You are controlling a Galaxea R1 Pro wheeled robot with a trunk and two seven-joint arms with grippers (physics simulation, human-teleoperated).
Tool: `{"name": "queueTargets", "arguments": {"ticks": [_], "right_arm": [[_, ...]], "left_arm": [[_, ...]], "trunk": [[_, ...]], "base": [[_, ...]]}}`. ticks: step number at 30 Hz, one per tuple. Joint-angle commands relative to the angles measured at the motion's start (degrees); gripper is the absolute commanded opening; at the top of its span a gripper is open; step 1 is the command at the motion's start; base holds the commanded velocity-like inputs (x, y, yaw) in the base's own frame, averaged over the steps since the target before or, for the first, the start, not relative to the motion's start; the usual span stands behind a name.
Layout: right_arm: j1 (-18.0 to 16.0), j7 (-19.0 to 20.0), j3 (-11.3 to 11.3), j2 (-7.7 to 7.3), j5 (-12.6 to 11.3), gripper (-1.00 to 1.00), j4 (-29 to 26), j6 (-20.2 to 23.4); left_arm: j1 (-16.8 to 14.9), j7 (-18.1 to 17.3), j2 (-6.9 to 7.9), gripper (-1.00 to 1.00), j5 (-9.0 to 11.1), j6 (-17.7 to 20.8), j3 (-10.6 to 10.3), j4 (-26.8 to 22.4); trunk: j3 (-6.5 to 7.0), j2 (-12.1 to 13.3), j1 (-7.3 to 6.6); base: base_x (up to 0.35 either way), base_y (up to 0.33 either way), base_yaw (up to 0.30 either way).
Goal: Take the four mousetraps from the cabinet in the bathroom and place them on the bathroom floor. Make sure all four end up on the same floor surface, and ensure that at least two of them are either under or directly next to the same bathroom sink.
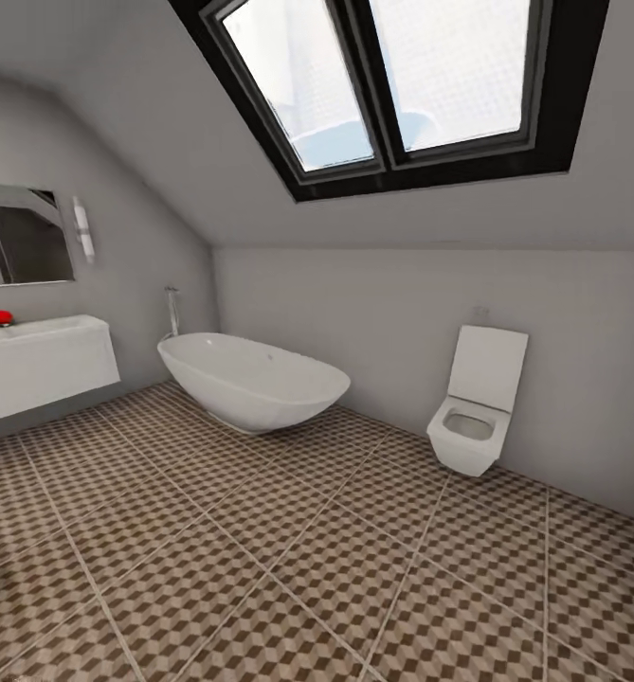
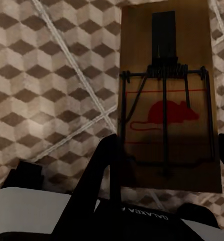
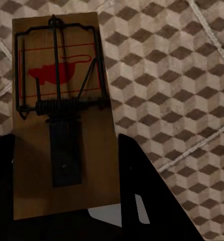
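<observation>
Honestly, both grippers are clamped on a mousetrap (image 2: 167, 100) each (image 3: 62, 115); roll toward the sink (image 1: 42, 332), then set them down flat underneath.

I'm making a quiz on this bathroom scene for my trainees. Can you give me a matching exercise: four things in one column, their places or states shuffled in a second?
Things:
1. bathtub
2. toilet
3. sink
4. mousetrap

Places or states:
A. hung on the far wall, lid up
B. held in the left pincer above the tiled floor
C. under the mirror
D. standing on the floor below the skylight

Pairs: 1-D, 2-A, 3-C, 4-B
</observation>
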Motion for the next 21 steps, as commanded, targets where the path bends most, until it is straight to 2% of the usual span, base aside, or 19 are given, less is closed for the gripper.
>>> {"name": "queueTargets", "arguments": {"ticks": [1, 8, 17, 21], "right_arm": [[-0.08, 0.15, 0.32, 0.01, 0.07, -1.0, 0.09, 0.09], [-0.08, 0.15, 0.32, -0.04, 0.07, -1.0, 0.09, 0.09], [-0.08, 0.15, 0.32, 0.0, 0.07, -1.0, 0.09, 0.12], [-0.08, 0.15, 0.32, -0.03, 0.07, -1.0, 0.09, 0.05]], "left_arm": [[-0.02, -0.16, 0.0, -1.0, 0.59, 0.29, -0.38, -0.02], [-0.01, -0.16, 0.02, -1.0, 0.63, 0.37, -0.38, -0.02], [0.0, -0.16, 0.02, -1.0, 0.62, 0.6, -0.39, -0.02], [-0.01, -0.16, 0.03, -1.0, 0.63, 0.58, -0.4, -0.02]], "trunk": [[-0.06, -0.03, 0.03], [-0.06, -0.03, 0.03], [-0.06, -0.03, 0.03], [-0.06, -0.03, 0.03]], "base": [[0.319, 0.0, 0.3], [0.321, 0.0, 0.273], [0.322, 0.0, 0.063], [0.323, 0.0, 0.182]]}}
